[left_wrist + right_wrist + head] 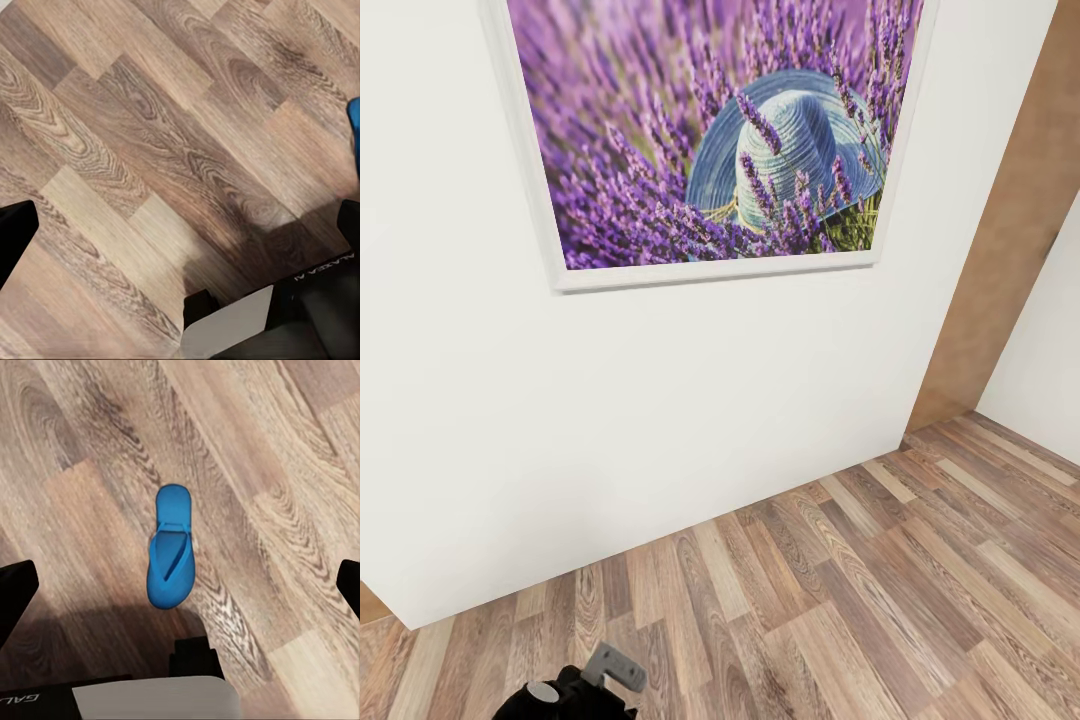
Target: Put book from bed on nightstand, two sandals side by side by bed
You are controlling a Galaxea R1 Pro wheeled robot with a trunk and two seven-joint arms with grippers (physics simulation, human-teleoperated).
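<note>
Sandal (171, 547): blue, flat on plank floor (285, 495), sole down, below right gripper (180, 592). Prob. light, flexible foam, non-fragile. Best hold: pinch across narrow mid-sole or strap. Right gripper spread, empty. Left gripper (180, 232) spread, empty, over floor.

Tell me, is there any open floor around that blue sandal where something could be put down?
Yes. In the right wrist view, bare wood planks border the sandal on all sides; nothing touches it. The head view shows more open floor running along the white wall beneath the lavender picture. The tightest spot is near the robot's own base.
</note>
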